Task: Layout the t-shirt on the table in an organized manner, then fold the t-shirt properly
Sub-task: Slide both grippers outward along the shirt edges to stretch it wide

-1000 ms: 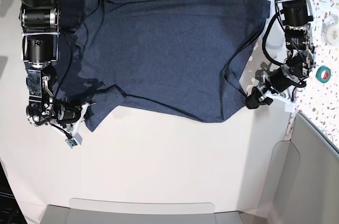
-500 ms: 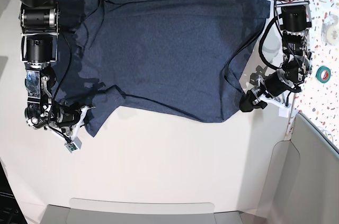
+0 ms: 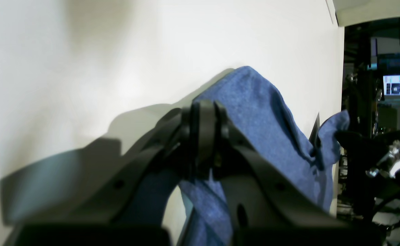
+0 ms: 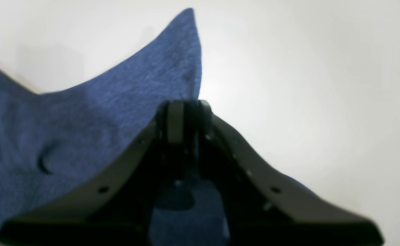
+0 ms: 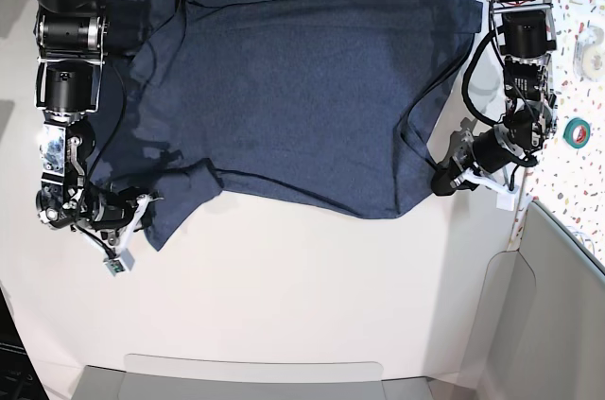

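Both claws (image 3: 203,112) low, pinching t-shirt (image 5: 302,78)

T-shirt (image 5: 302,88) lettering hidden, face-down; far hem cut off; right wrist view blurred.

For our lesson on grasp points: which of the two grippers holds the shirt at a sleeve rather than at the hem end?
The right gripper, on the base view's left, pinches a sleeve of the dark navy cloth t-shirt; the left gripper grips the opposite, hem end.
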Tool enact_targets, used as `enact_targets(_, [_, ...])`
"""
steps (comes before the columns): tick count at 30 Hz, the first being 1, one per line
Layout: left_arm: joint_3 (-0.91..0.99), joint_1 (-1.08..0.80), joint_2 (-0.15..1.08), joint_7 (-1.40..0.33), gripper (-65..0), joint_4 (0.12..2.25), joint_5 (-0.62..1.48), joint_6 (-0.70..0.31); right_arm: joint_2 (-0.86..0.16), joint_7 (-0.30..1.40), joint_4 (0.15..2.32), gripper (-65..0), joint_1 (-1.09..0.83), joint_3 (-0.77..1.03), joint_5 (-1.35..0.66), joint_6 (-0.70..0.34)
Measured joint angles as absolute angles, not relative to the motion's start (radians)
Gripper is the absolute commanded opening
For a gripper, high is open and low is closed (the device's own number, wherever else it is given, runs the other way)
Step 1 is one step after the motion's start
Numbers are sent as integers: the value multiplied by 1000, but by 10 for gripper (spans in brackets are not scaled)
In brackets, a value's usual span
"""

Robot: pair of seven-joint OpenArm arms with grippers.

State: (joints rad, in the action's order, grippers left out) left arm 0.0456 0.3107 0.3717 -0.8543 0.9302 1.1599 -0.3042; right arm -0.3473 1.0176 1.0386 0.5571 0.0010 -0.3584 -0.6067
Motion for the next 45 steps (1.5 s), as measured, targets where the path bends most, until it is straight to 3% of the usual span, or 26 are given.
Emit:
enact_targets(13, [46, 415, 371, -861, -650, 923, 1151, -291, -343, 979, 1039, -593, 557, 171, -349, -607])
enact_targets(33, [46, 459, 386, -904, -650, 923, 1148, -291, -332, 923, 1039, -586, 573, 177, -357, -606])
enact_targets(35, [46, 457, 386, -904, -650, 923, 1148, -291, -332, 923, 1039, -554, 568, 177, -354, -605])
enact_targets(37, [46, 455, 387, -904, -650, 923, 1148, -291, -332, 923, 1038, -481, 568, 177, -354, -599])
enact_targets(41, [46, 455, 387, -904, -650, 923, 1148, -290, -321, 923, 1037, -334, 562, 305, -364, -470])
enact_targets(45, [45, 455, 395, -905, -650, 923, 1149, -291, -317, 926, 1035, -275, 540, 455, -346, -422])
